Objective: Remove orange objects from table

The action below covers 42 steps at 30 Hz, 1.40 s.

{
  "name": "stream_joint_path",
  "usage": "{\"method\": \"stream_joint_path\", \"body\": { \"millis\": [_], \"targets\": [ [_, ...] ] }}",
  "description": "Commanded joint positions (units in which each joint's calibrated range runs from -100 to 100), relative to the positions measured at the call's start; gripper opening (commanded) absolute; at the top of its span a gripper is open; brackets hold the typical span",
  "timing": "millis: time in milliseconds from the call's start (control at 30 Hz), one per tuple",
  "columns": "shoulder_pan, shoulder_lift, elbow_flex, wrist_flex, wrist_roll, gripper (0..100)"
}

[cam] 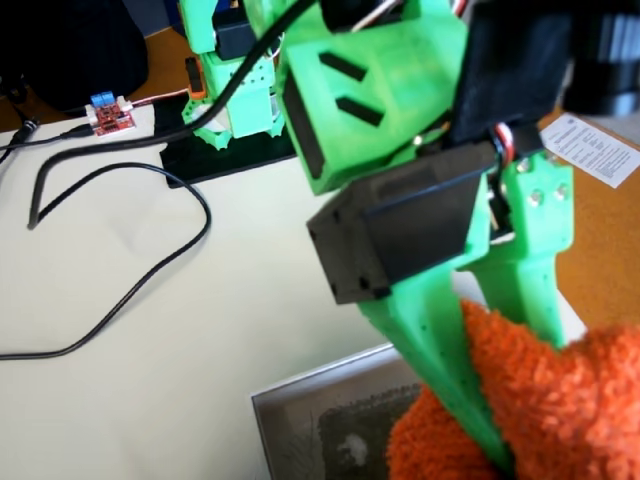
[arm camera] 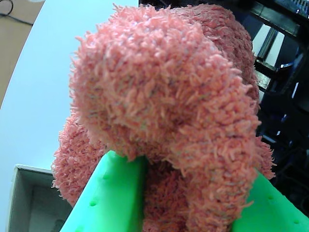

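Observation:
The orange object [arm camera: 164, 106] is a fuzzy terry-cloth lump that fills most of the wrist view. My green gripper [arm camera: 183, 203] is shut on it, one finger on each side at the bottom of that view. In the fixed view the same orange object [cam: 540, 400] hangs at the lower right, held by the gripper [cam: 510, 400] above a white box [cam: 300, 410] with a grey inside. The pale cream table [cam: 180, 330] lies beneath and to the left.
Black cables [cam: 130, 280] loop over the left of the table. A small red circuit board [cam: 110, 115] lies at the back left near the arm's black base plate [cam: 230, 155]. A white paper [cam: 595, 150] rests on the brown surface at right. The box corner [arm camera: 29, 193] shows low in the wrist view.

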Motion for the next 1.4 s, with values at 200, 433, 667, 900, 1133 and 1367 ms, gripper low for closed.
{"method": "stream_joint_path", "body": {
  "millis": [200,433,667,900,1133,1367],
  "targets": [
    [-5.19,-4.51,0.11,0.25,0.39,0],
    [-32.32,-13.40,-6.96,5.60,0.59,0],
    [-47.78,-27.00,9.90,14.43,2.20,4],
    [-45.12,-41.27,39.45,4.54,5.96,56],
    [-41.94,-40.76,42.07,-4.70,6.30,56],
    [-37.80,-41.52,42.94,-5.02,3.86,56]
  ]
}}
